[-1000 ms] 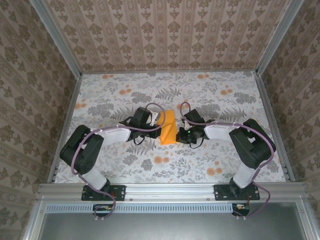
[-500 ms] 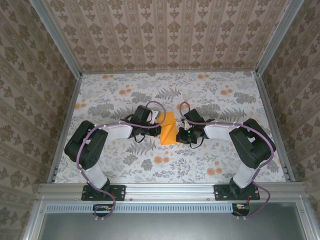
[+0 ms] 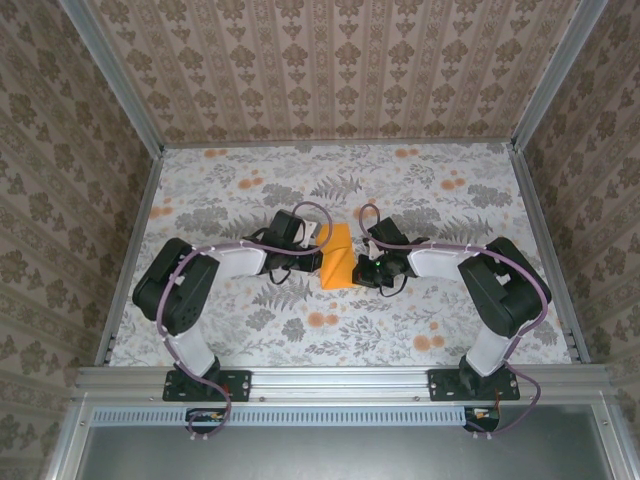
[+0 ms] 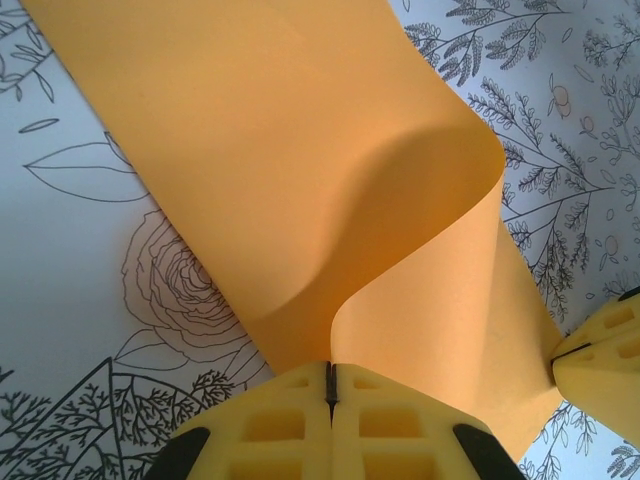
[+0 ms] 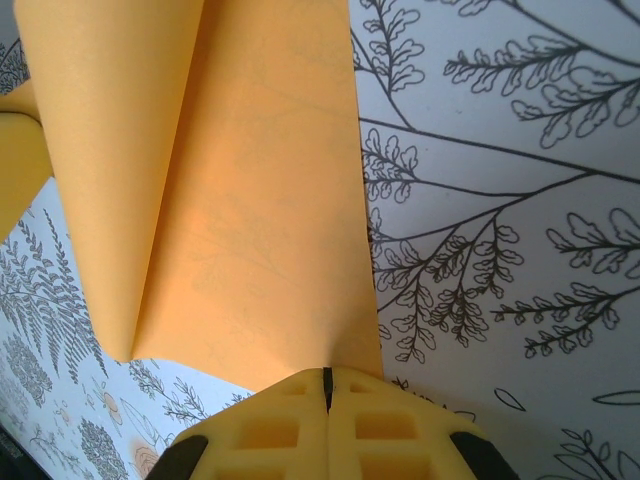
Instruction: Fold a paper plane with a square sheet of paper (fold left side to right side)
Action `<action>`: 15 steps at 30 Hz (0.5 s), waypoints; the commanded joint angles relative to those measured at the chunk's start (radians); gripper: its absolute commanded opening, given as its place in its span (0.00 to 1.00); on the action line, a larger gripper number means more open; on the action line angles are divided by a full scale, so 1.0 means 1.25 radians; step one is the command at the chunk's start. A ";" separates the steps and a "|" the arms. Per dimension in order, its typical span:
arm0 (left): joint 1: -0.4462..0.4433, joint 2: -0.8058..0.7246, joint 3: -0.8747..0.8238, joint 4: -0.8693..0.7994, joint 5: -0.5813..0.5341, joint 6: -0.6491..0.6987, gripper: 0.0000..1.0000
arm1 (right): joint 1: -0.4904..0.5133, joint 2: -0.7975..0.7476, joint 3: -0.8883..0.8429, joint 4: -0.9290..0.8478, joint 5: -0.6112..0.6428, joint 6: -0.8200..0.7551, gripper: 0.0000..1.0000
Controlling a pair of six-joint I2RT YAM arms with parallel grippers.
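Near the middle of the floral table [image 3: 240,205], the left gripper [image 3: 318,254] is seen clamped shut on the left side of the square sheet of paper [image 3: 338,262], which is curled upward, and its right side is pinched by the fully closed right gripper [image 3: 360,270].

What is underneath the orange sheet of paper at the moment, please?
The flowered table cover shows around the paper and runs under it; anything else beneath is hidden.
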 commanded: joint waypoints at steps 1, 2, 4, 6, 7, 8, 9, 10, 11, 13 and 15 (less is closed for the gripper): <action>0.005 0.018 0.022 -0.003 0.013 0.025 0.00 | 0.004 0.021 0.010 -0.055 0.017 -0.019 0.00; 0.005 0.020 0.022 -0.003 0.014 0.025 0.00 | 0.004 0.022 0.010 -0.055 0.017 -0.019 0.00; 0.005 0.024 0.024 -0.003 0.016 0.027 0.00 | 0.005 0.022 0.010 -0.054 0.016 -0.020 0.00; 0.005 0.027 0.026 -0.003 0.018 0.029 0.00 | 0.005 0.024 0.012 -0.056 0.016 -0.021 0.00; 0.005 0.028 0.025 -0.004 0.017 0.028 0.00 | 0.005 0.024 0.012 -0.056 0.016 -0.021 0.00; 0.005 0.028 0.025 -0.003 0.016 0.028 0.00 | 0.005 0.024 0.013 -0.057 0.016 -0.021 0.00; 0.005 0.028 0.025 -0.003 0.016 0.030 0.00 | 0.005 0.025 0.013 -0.057 0.016 -0.021 0.00; 0.005 0.029 0.024 -0.003 0.015 0.030 0.00 | 0.005 0.025 0.012 -0.057 0.017 -0.021 0.00; 0.005 0.029 0.024 -0.002 0.015 0.030 0.00 | 0.005 0.026 0.013 -0.058 0.017 -0.021 0.00; 0.005 0.029 0.024 -0.002 0.013 0.029 0.00 | 0.005 0.026 0.012 -0.058 0.018 -0.022 0.00; 0.005 0.027 0.023 0.007 0.014 0.031 0.00 | 0.005 0.028 0.013 -0.060 0.019 -0.023 0.00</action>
